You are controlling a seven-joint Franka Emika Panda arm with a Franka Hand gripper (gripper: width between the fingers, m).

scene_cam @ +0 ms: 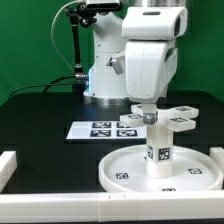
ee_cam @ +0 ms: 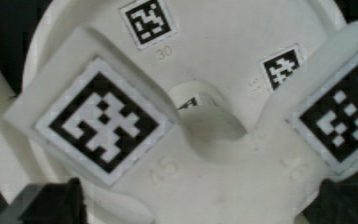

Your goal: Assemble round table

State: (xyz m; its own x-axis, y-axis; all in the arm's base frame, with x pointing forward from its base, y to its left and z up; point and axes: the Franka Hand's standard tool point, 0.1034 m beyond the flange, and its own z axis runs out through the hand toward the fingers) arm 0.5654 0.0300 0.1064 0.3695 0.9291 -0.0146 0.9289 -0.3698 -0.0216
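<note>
Left edge: we see a white border block [scene_cam: 8,165] lying on the black table [scene_cam: 40,115] at the exterior view's far left, with a second white block [scene_cam: 60,210] running along the front edge.
Marker board: we find the marker board [scene_cam: 100,129] flat on the table, left of centre, beside the robot's base.
Round disc: we see the round disc [scene_cam: 163,171], rimmed and white, lying flat at the exterior view's lower right, with small tags showing on its floor.
Leg: we see the short cylinder leg [scene_cam: 159,145] standing upright on the disc near its middle, a tag facing the camera.
Cross-shaped base: we see the cross-shaped base [scene_cam: 160,115] sitting level over the top of the leg, its tagged arms spreading out to both sides; we cannot tell whether it is fully seated. In the wrist view the same base [ee_cam: 194,130] fills the picture, two large tags on its near arms and smaller tags further off.
Arm: we see the white arm [scene_cam: 150,60] hanging directly above the base and leg.
Gripper: we place the gripper [scene_cam: 146,106] just over the cross-shaped base; its jaws stand wide apart and we see nothing held between them.
Right edge: we see another white border block [scene_cam: 217,160] at the far right, just beside the disc.
</note>
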